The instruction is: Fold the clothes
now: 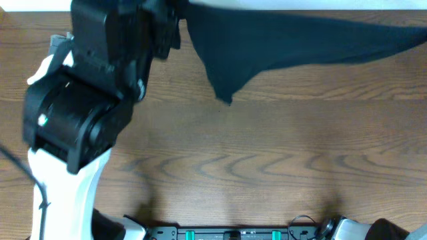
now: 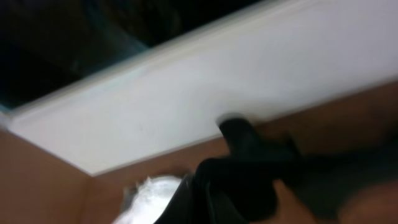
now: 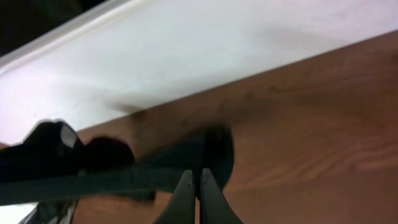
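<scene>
**Overhead, left-wrist and right-wrist views of one moment.** The shirt [image 1: 300, 40], black and of soft fabric, is raised off the desk [image 1: 267, 167]. It is drawn out in a long band across the far side of the scene. The band runs from the left hand [image 1: 175, 28] at upper left to the right edge of the overhead view, where it leaves the picture. Its lower edge dips to a loose point near the left end, above bare wood.

The left arm [image 1: 80, 100], black above and white below, fills the left of the overhead view and hides most of its own hand. The left-wrist view is heavily blurred. It shows black fabric bunched at lower centre, where the jaws stand closed on the shirt. A white, crumpled thing [image 2: 149, 196] lies just left of that bunch; what it is cannot be told.

The right hand [image 3: 197, 179] does not show from overhead. In its own wrist view the two dark fingers [image 3: 184, 199] meet at lower centre with only a hairline between them, pinching the end of the shirt. From them the band runs leftward, taut and above the wood, towards the far left of that view.

A white panel [image 3: 249, 43] borders the desk's far edge in both wrist views. The arm bases [image 1: 233, 233] appear along the near edge of the overhead view.
</scene>
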Robot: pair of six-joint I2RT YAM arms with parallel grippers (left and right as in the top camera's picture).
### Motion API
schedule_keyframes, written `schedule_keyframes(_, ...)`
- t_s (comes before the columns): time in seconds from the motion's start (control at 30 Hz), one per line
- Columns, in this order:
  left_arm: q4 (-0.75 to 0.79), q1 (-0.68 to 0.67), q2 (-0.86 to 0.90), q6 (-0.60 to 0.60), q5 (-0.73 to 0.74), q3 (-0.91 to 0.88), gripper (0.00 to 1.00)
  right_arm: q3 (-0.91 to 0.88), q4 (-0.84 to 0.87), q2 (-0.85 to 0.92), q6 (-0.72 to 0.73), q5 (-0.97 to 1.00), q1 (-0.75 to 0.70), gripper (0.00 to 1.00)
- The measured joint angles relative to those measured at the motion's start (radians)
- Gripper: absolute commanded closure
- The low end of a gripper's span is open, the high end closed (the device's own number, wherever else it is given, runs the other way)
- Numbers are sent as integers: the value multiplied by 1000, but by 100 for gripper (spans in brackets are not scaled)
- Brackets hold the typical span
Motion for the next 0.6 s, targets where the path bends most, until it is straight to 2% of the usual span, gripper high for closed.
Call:
schedule_keyframes(0.2, -225, -141, -85, -100, 3, 8, 94, 0, -118, -130, -11, 62, 0, 99)
schedule_keyframes(0.3, -290, -203, -121, -151, 3, 8, 94, 1, -164, -206, -14, 98, 0, 99)
schedule_keyframes(0.47, -337, -235, -164, -201, 0, 10, 94, 8, -210, -287, -15, 145, 0, 99)
schedule_keyframes(0.6, -341, -222, -166, -216, -44, 12, 94, 10, -225, -270, -22, 158, 0, 99)
